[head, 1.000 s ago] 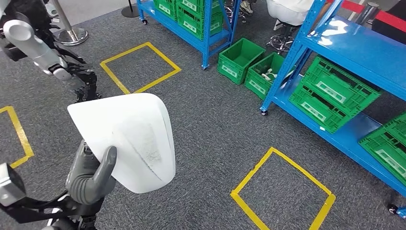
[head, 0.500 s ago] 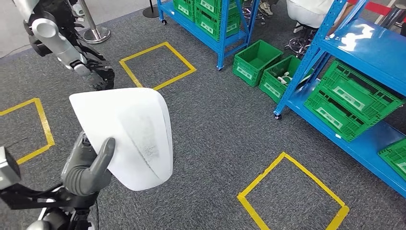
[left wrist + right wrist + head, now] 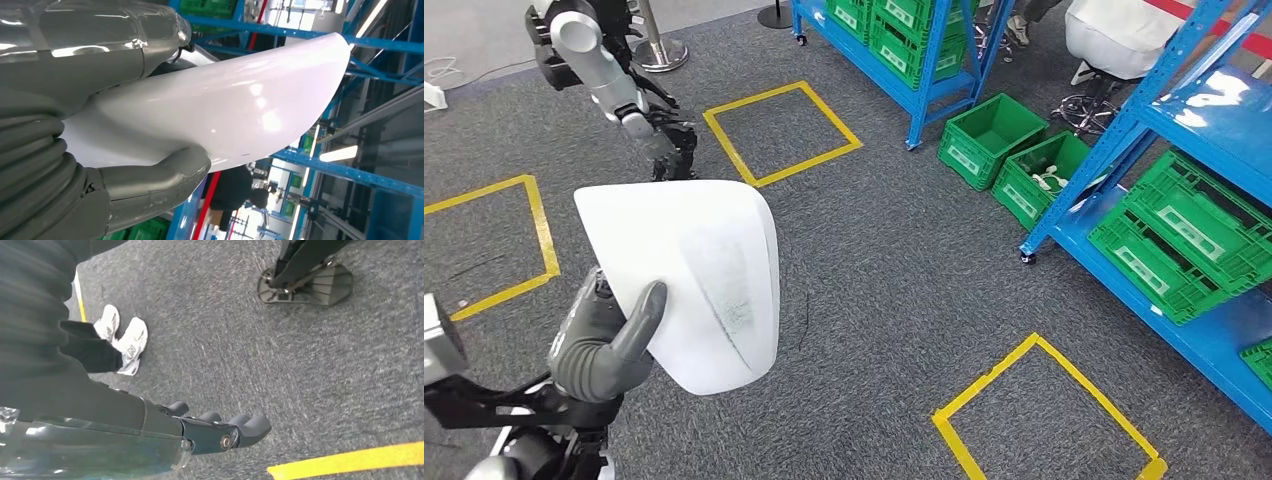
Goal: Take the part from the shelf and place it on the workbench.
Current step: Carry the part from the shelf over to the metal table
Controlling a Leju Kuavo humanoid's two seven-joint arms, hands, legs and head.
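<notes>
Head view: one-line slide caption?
Left hand carries the white curved part over grey carpet, blue shelving to the right.

The part [image 3: 686,280] is white with a grey scuffed streak. Grey speckled carpet [image 3: 874,280] carries yellow tape squares [image 3: 1044,415]. At the upper right, blue shelves [image 3: 1214,110] hold green crates [image 3: 1179,235].
</notes>
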